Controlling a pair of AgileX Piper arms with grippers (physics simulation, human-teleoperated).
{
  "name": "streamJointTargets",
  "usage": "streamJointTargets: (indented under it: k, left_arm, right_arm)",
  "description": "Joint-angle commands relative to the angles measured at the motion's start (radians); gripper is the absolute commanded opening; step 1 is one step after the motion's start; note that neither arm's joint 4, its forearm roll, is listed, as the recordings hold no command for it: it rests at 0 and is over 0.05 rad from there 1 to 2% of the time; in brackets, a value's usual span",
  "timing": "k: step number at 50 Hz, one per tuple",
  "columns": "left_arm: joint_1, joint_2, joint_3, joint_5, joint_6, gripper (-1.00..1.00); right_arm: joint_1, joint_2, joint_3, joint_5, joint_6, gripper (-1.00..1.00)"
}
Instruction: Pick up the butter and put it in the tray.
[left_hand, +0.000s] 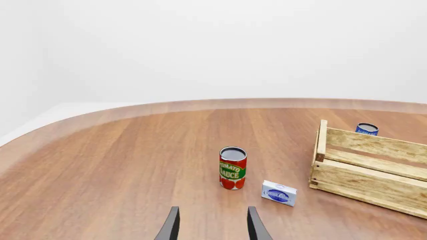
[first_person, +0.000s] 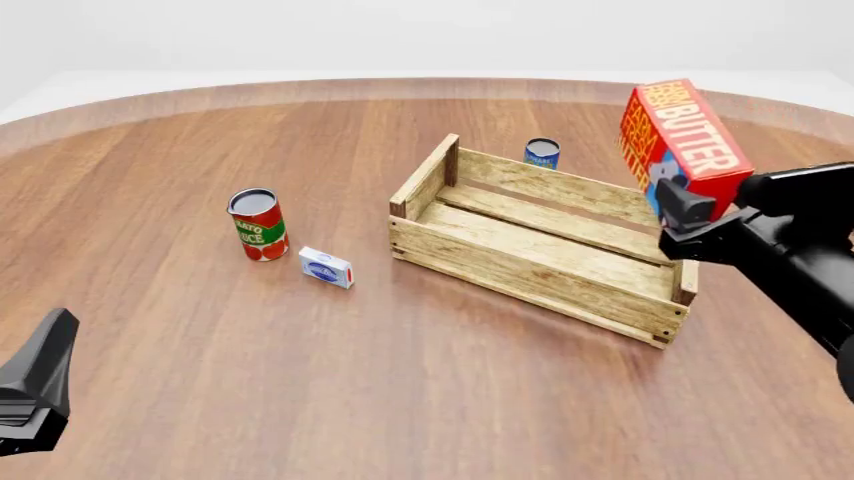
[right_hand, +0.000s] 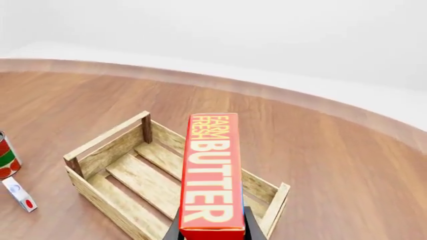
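My left gripper (first_person: 34, 385) sits low at the near left edge of the front view, well apart from everything on the table (first_person: 400, 380). In the left wrist view its two fingers (left_hand: 169, 226) stand apart with bare wood between them — jaws parted, holding nothing.

Right of it, on the table: a tomato can (first_person: 258, 225) standing upright, dark top facing up. Just beside it, toward the tray, a small white-and-blue box (first_person: 326, 267) lies flat; the two look apart, not touching.

Next, mid-table: the tray (first_person: 534, 272), slatted wood, dark corner posts, set at an angle to the table edge. I see only the slat floor inside. Behind its far wall stands a small blue can (first_person: 542, 153), outside the tray and near that wall.

Far right: my right gripper (first_person: 694, 215) holds the butter (first_person: 685, 140) up in the air, clear of the table. The carton is tilted, its lettered face toward the camera, and it hangs over the tray's right end, near the far right corner post. In the right wrist view the butter (right_hand: 212, 175) runs lengthwise away from the camera with the fingers (right_hand: 248, 226) pressed on both of its long sides — clamped on the carton; the tray (right_hand: 110, 192) lies below it.
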Motion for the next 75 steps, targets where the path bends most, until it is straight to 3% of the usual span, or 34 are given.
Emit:
streamJointTargets:
  k: [1, 43, 75]
  left_arm:
    - [0.0, 0.0, 0.0, 0.0, 0.0, 1.0]
    - [0.0, 0.0, 0.0, 0.0, 0.0, 1.0]
    - [0.0, 0.0, 0.0, 0.0, 0.0, 1.0]
  right_arm:
    - [0.034, 0.094, -0.055, -0.057, 0.021, -1.0]
    - [0.059, 0.378, -0.188, -0.168, 0.043, -1.0]
    - [0.085, 0.561, -0.338, -0.15, 0.048, -1.0]
